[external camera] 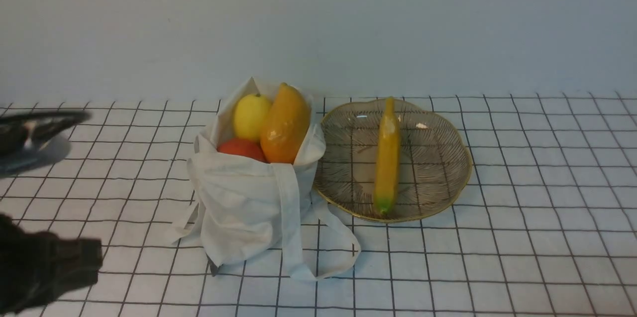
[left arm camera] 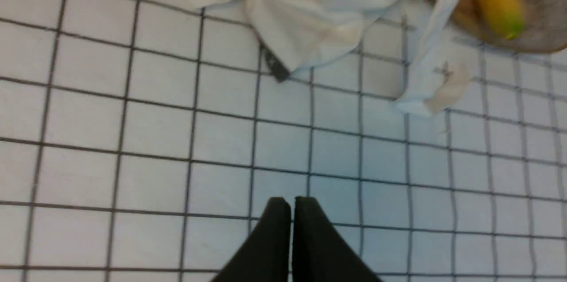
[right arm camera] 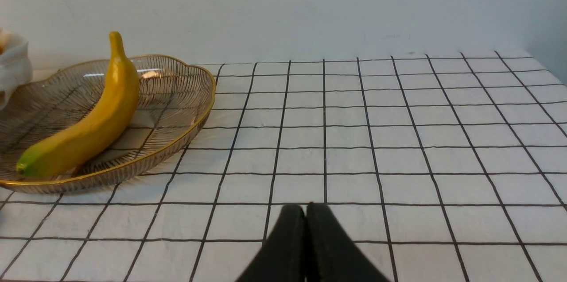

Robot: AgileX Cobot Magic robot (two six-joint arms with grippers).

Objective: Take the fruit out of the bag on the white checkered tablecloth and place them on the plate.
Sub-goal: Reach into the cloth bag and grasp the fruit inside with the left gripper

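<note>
The white cloth bag (external camera: 249,202) stands on the checkered tablecloth (external camera: 522,237), open at the top. In it are a yellow lemon (external camera: 250,115), an orange-yellow mango (external camera: 285,125) and a red-orange round fruit (external camera: 241,149). Right of it, the gold-rimmed glass plate (external camera: 438,158) holds one banana (external camera: 387,158). My left gripper (left arm camera: 291,202) is shut and empty above bare cloth, short of the bag's lower corner (left arm camera: 310,29). My right gripper (right arm camera: 305,206) is shut and empty over the cloth beside the plate (right arm camera: 177,113); it does not show in the front view.
Dark blurred parts of my left arm (external camera: 45,262) show at the front view's left edge, with another dark part (external camera: 40,125) further back. The bag's long strap (external camera: 323,237) loops over the cloth in front. A plain wall backs the table.
</note>
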